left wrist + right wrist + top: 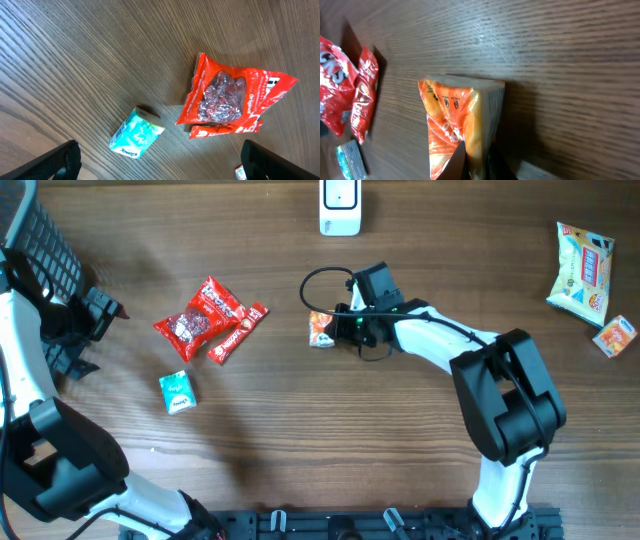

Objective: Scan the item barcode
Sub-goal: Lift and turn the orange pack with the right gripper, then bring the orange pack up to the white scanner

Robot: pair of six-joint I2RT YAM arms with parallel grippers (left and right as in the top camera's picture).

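A small orange snack packet (pixel 320 329) lies on the wooden table near the centre; the right wrist view shows the packet (pixel 452 120) standing on edge. My right gripper (pixel 341 327) is shut on its near end, one dark finger on each face, and the same gripper (pixel 477 162) pinches the foil low in the right wrist view. A white barcode scanner (pixel 340 206) stands at the table's far edge, above the packet. My left gripper (pixel 100 318) hangs open at the far left; its fingers (pixel 56 162) are spread wide over bare wood, holding nothing.
A red snack bag (pixel 199 320), a red bar (pixel 238 333) and a teal tissue pack (pixel 177 392) lie left of centre. A yellow-and-blue bag (pixel 582 272) and a small orange box (pixel 614 336) sit far right. A black basket (pixel 45 240) fills the upper left corner.
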